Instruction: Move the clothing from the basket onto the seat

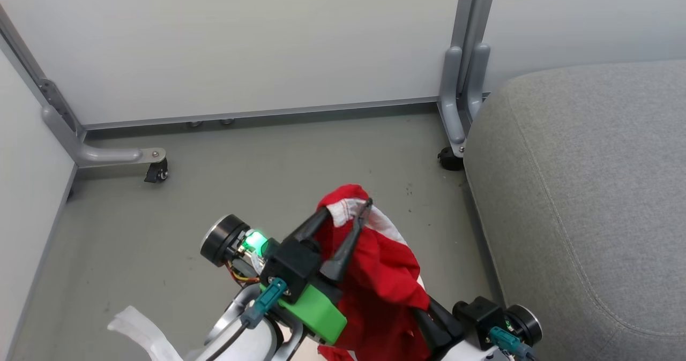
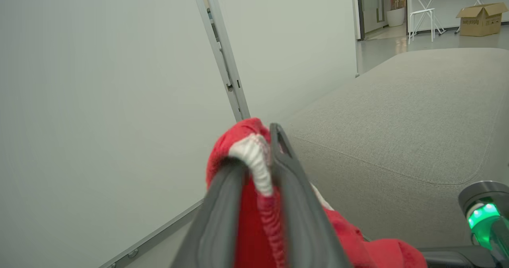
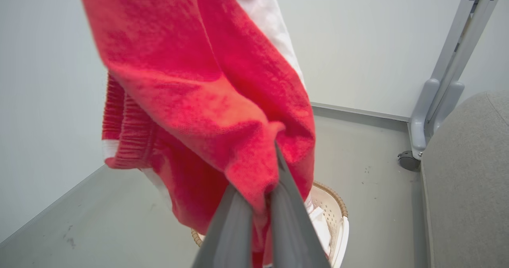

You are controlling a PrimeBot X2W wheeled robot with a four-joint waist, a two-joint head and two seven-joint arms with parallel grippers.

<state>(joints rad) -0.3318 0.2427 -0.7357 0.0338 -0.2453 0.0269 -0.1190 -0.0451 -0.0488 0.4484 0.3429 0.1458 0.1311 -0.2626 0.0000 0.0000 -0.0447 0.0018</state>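
Note:
A bright red garment (image 1: pixel 383 275) with white panels hangs in the air between both grippers, above the floor to the left of the seat. My left gripper (image 1: pixel 349 213) is opening at its red and white ribbed edge (image 2: pixel 254 160). My right gripper (image 3: pixel 264 190) is shut on a fold of the red garment (image 3: pixel 206 101) lower down, its fingers partly hidden by cloth in the head view. The basket (image 3: pixel 336 216) shows its cream perforated wall and brown rim below the cloth, on the floor. The grey seat (image 1: pixel 589 189) lies to the right, its top bare (image 2: pixel 397 121).
White partition panels (image 1: pixel 241 39) on grey metal legs with castors (image 1: pixel 155 173) close off the far side and the left. A castor (image 1: pixel 449 160) stands by the seat's corner. White fabric (image 1: pixel 139 331) shows at the lower left. Far behind the seat stand a cardboard box (image 2: pixel 481 18) and a white stool (image 2: pixel 423 21).

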